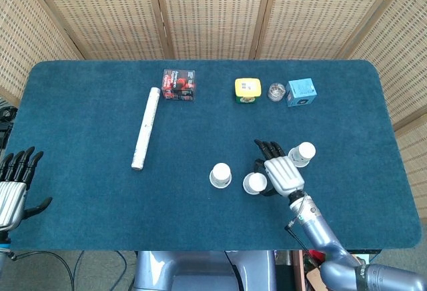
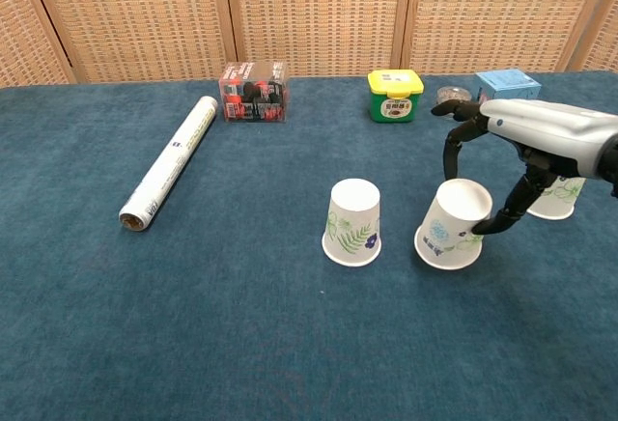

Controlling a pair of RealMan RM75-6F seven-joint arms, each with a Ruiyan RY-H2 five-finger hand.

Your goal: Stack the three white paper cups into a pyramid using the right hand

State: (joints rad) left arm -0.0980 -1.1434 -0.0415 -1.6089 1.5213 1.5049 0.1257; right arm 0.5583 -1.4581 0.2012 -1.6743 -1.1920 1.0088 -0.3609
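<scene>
Two of the three white paper cups stand upside down on the blue table; the other is held just above it. The leaf-printed cup (image 2: 353, 222) (image 1: 221, 175) stands alone near the middle. Just right of it is a second cup (image 2: 451, 238) (image 1: 255, 183), slightly tilted, which my right hand (image 2: 526, 141) (image 1: 280, 172) holds with fingers around its sides. The third cup (image 2: 557, 197) (image 1: 303, 153) stands behind my right hand, partly hidden in the chest view. My left hand (image 1: 13, 184) hangs off the table's left edge with fingers spread, holding nothing.
Along the back lie a white roll (image 2: 171, 161), a clear box of dark and red items (image 2: 254, 91), a yellow-lidded green jar (image 2: 395, 96), a small clear container (image 2: 449, 100) and a light blue box (image 2: 508, 83). A wicker screen stands behind the table.
</scene>
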